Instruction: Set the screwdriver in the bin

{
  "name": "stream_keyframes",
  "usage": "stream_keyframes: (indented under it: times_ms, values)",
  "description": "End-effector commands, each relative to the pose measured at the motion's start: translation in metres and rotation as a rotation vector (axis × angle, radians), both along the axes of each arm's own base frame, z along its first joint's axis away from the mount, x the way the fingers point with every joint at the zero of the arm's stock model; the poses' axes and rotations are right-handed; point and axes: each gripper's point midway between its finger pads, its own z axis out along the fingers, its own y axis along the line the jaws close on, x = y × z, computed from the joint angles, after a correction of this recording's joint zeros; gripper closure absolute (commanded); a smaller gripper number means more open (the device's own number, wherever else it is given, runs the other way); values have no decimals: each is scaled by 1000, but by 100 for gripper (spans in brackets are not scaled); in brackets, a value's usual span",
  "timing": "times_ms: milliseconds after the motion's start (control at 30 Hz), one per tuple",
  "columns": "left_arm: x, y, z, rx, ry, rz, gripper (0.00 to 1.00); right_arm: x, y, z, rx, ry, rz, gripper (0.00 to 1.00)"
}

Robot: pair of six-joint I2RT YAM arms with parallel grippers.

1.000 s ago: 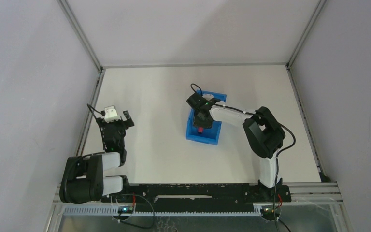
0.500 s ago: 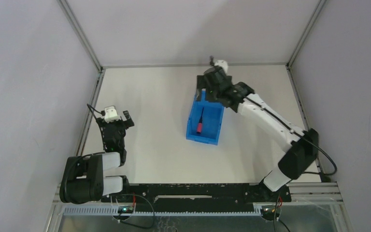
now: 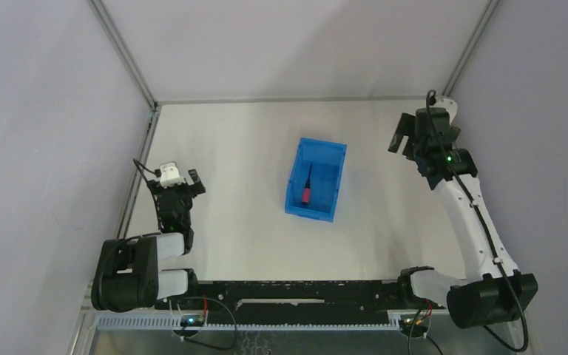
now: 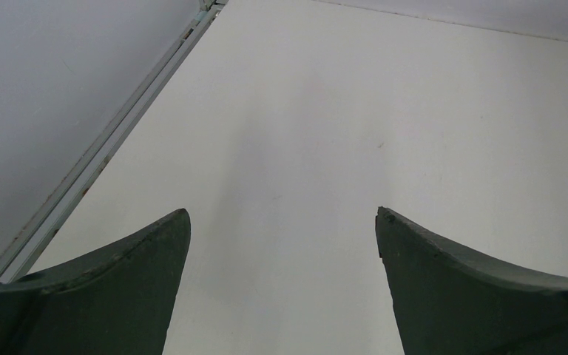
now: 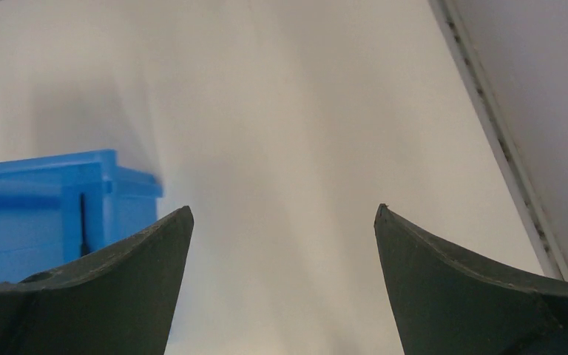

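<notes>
**Q:** Where does the screwdriver lie?

**A:** The screwdriver (image 3: 307,186) rests on the floor of the bin (image 3: 309,213). Its red handle is toward the near wall and its black shaft points toward the far wall. The bin stands about mid-table (image 3: 229,148).

**Q:** And the two grippers?

**A:** The right gripper (image 5: 282,211) has its fingers spread wide and grips nothing. It is at the table's far right, well apart from the bin. The left gripper (image 4: 282,214) is likewise spread wide and empty, over the table near the left rail (image 4: 111,144).
</notes>
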Motion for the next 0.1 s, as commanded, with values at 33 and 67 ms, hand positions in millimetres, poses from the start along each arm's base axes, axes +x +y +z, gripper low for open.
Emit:
stream_keyframes:
  times_ms: [33,67]
  values:
    - [9,1,23,23,-63,-1,0,-9,-14,-4,35,-18,0,0]
    - [9,1,23,23,-64,-1,0,-7,-13,-4,45,-31,8,0]
